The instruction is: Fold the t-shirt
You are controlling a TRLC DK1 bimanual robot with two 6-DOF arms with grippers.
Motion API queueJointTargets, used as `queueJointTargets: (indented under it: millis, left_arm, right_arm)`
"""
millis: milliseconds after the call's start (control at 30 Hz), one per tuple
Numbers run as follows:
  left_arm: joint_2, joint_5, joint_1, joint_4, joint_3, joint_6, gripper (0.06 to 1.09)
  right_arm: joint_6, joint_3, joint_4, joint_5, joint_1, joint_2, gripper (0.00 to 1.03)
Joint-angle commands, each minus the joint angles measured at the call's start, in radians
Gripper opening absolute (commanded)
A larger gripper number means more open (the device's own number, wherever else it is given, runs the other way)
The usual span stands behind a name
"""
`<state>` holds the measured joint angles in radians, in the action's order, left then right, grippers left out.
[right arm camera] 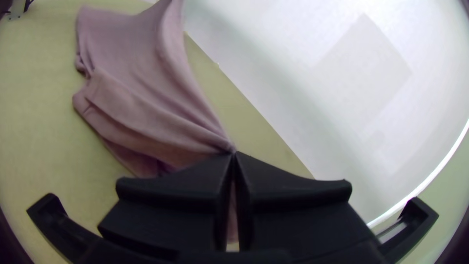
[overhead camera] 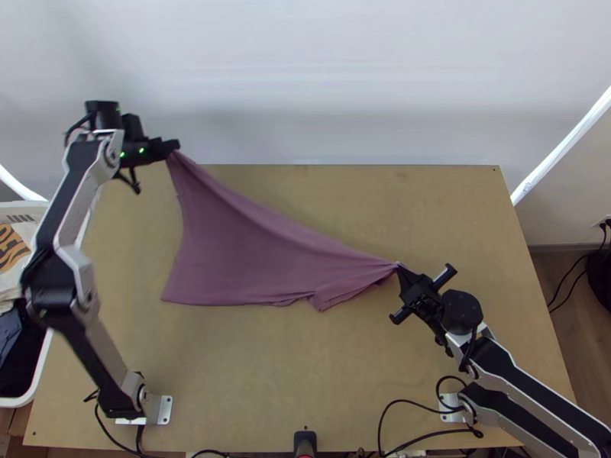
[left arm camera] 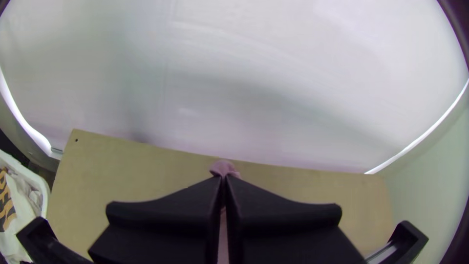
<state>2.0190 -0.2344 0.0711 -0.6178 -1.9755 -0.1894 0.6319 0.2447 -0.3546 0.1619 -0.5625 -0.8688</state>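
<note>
Surface, top view: light wood with a plain matte top, with a straight far edge and small dark holes near its corners.
Room, top view: a pale backdrop rises past the far edge; a bright white strip slants down at the right, with wooden floor beside the surface there. A white basket with cloths inside stands at the left.
Lettering, top view: dark print on an orange patch of a light cloth in the basket.
T-shirt, top view: mauve, drawn out between the two grippers, its upper edge taut on a slant, its lower part spread on the surface with small folds toward the right.
Left gripper, top view: near the far-left corner of the surface, clenched on one corner of the t-shirt.
Right gripper, top view: right of the middle, gripping the opposite end, where the cloth narrows to a point.
Surface and backdrop, left wrist view: bare wood runs to the backdrop; part of the basket and its printed cloth shows.
Left fingers, left wrist view: pressed together, a small bunch of t-shirt poking past the tips.
Surface, right wrist view: wood on both sides of the cloth, the backdrop beyond its edge.
Right fingers, right wrist view: closed on gathered fabric; folds fan out from the tips, with loosely doubled layers near them.
</note>
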Motion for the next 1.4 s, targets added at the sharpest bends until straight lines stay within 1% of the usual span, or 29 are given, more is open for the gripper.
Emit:
queueJointTargets:
  millis: [0, 33, 67, 100, 133, 167, 333, 367, 433, 467, 533, 600, 633, 733, 800, 867, 933, 1000, 1033, 1133, 1233, 1367]
  left_arm:
    - [0.109, 0.007, -0.017, 0.010, -0.143, -0.070, 0.10]
    - [0.132, 0.007, -0.022, 0.010, -0.172, -0.082, 0.17]
    - [0.149, 0.007, -0.024, 0.010, -0.194, -0.090, 0.31]
    - [0.155, 0.006, -0.031, 0.009, -0.204, -0.093, 0.51]
    - [0.153, 0.004, -0.034, 0.009, -0.206, -0.091, 0.79]
    - [0.149, 0.006, -0.034, 0.009, -0.206, -0.088, 1.03]
    - [0.099, -0.002, -0.008, -0.071, -0.203, -0.081, 1.05]
    - [0.083, -0.019, 0.007, -0.105, -0.203, -0.062, 1.05]
    - [0.050, -0.037, 0.035, -0.186, -0.203, 0.004, 1.04]
    - [0.030, -0.046, 0.045, -0.252, -0.200, 0.057, 1.04]
    - [-0.017, -0.063, 0.072, -0.353, -0.161, 0.120, 1.04]
    - [-0.085, -0.143, 0.105, -0.427, -0.071, 0.220, 1.04]
    - [-0.132, -0.154, 0.113, -0.439, 0.000, 0.266, 1.03]
    - [-0.275, -0.164, 0.127, -0.447, 0.244, 0.439, 1.02]
    - [-0.338, -0.164, 0.133, -0.464, 0.374, 0.518, 0.93]
    - [-0.381, -0.164, 0.136, -0.479, 0.469, 0.550, 0.84]
    - [-0.414, -0.163, 0.137, -0.482, 0.555, 0.574, 0.80]
    - [-0.440, -0.160, 0.136, -0.500, 0.641, 0.622, 0.80]
    - [-0.450, -0.152, 0.136, -0.497, 0.681, 0.628, 0.80]
    - [-0.459, -0.098, 0.137, -0.465, 0.777, 0.648, 0.80]
    - [-0.465, -0.071, 0.150, -0.418, 0.842, 0.662, 0.80]
    - [-0.465, -0.059, 0.159, -0.405, 0.892, 0.683, 0.80]
  right_arm:
    - [-0.011, -0.025, -0.017, 0.022, -0.010, 0.019, 0.03]
    - [-0.011, -0.027, -0.017, 0.025, -0.013, 0.019, 0.03]
    - [-0.012, -0.028, -0.015, 0.027, -0.014, 0.021, 0.03]
    - [-0.012, -0.030, -0.017, 0.027, -0.014, 0.019, 0.03]
    - [-0.012, -0.030, -0.017, 0.027, -0.016, 0.019, 0.03]
    - [-0.012, -0.030, -0.017, 0.027, -0.016, 0.019, 0.03]
    - [-0.011, -0.027, -0.017, 0.027, -0.020, 0.017, 0.03]
    - [-0.011, -0.025, -0.017, 0.027, -0.020, 0.014, 0.03]
    - [-0.012, -0.025, -0.017, 0.027, -0.022, 0.010, 0.03]
    - [-0.012, -0.025, -0.017, 0.027, -0.023, 0.007, 0.03]
    - [-0.015, -0.027, -0.017, 0.027, -0.023, 0.004, 0.03]
    - [-0.018, -0.027, -0.017, 0.027, -0.023, 0.001, 0.03]
    - [-0.017, -0.027, -0.017, 0.027, -0.023, 0.001, 0.03]
    - [-0.017, -0.024, -0.018, 0.027, -0.023, -0.004, 0.03]
    - [-0.017, -0.019, -0.018, 0.027, -0.023, -0.012, 0.03]
    - [-0.024, -0.012, -0.018, 0.027, -0.023, -0.029, 0.03]
    - [-0.024, -0.005, -0.018, 0.027, -0.023, -0.032, 0.03]
    - [-0.024, 0.001, -0.018, 0.027, -0.023, -0.032, 0.03]
    - [-0.024, 0.004, -0.018, 0.027, -0.023, -0.033, 0.03]
    - [-0.023, 0.007, -0.018, 0.027, -0.023, -0.033, 0.03]
    - [-0.023, 0.007, -0.018, 0.027, -0.019, -0.035, 0.03]
    - [-0.024, 0.005, -0.018, 0.027, -0.019, -0.036, 0.03]
